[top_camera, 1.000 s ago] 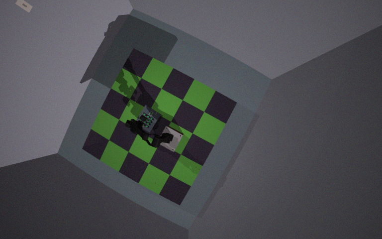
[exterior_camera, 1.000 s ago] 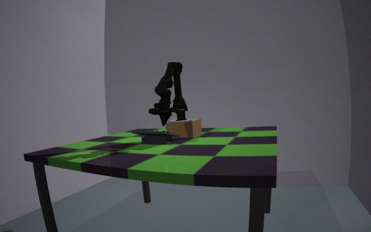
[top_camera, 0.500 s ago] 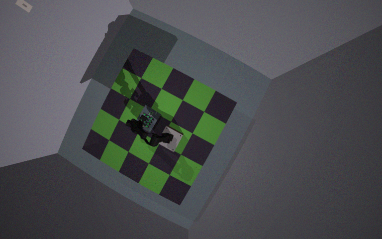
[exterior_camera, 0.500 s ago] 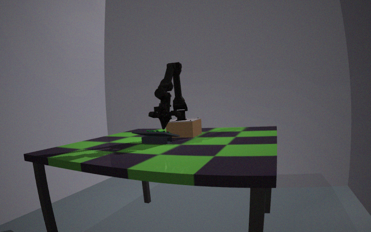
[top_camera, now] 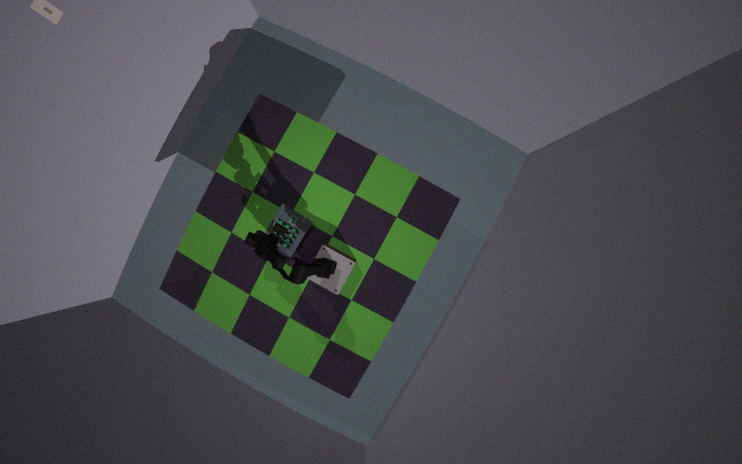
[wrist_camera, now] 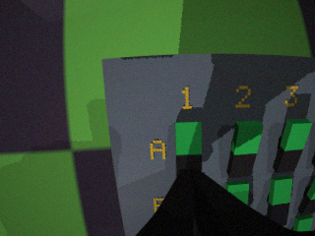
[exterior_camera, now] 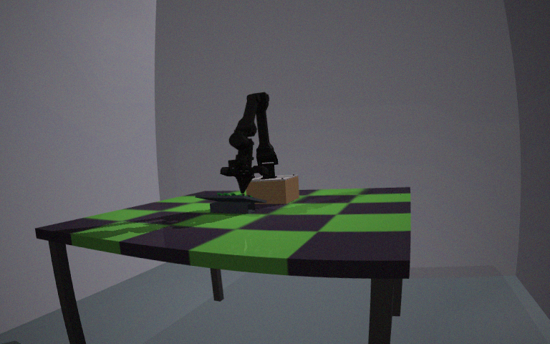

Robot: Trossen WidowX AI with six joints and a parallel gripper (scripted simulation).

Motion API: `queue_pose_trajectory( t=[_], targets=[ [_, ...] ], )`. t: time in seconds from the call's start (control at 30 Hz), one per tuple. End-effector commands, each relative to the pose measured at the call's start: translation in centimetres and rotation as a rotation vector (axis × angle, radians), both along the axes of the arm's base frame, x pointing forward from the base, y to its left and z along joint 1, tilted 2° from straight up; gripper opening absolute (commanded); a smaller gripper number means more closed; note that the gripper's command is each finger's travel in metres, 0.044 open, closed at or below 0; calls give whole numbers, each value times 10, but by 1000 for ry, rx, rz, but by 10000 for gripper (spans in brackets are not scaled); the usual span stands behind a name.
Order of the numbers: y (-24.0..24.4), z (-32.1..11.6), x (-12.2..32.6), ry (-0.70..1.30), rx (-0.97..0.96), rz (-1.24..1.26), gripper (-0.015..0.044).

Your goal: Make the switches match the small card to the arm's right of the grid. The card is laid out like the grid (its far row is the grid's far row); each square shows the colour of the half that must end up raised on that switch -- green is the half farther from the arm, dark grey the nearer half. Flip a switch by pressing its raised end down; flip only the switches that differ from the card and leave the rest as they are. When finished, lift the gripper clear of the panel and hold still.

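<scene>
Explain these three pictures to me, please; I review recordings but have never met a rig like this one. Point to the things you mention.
The machine is one black jointed arm (top_camera: 298, 271) (exterior_camera: 263, 130) bolted on a wooden box (exterior_camera: 267, 191). It ends in a gripper (exterior_camera: 242, 192) (wrist_camera: 188, 176), whose two fingers are shut with nothing between them.

The top picture looks down from high above; the exterior one looks across the table (exterior_camera: 349, 251) from the side; the wrist one looks along the gripper at its fingertips.

On the green and dark checkered table sits a grey panel (top_camera: 295, 246) (exterior_camera: 230, 198) (wrist_camera: 133, 88) of two-coloured rocker switches, marked with numbers and letters. The fingertips are at the dark half of switch A1 (wrist_camera: 188, 139); whether they touch it, I cannot tell.
</scene>
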State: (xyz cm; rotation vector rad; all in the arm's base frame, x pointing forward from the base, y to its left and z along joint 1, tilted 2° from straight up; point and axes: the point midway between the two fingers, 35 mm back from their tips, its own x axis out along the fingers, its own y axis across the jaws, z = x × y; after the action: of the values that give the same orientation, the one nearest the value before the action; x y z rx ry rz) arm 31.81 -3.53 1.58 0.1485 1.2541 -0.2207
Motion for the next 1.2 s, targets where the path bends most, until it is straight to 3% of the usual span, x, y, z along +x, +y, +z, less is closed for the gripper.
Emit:
queue_pose_trajectory(
  t=[0.0, 1.17],
  targets=[
    [0, 0, 0, 0, -3, 0, 0],
    [-1, -4, 1, 0, -3, 0, 0]
  ],
)
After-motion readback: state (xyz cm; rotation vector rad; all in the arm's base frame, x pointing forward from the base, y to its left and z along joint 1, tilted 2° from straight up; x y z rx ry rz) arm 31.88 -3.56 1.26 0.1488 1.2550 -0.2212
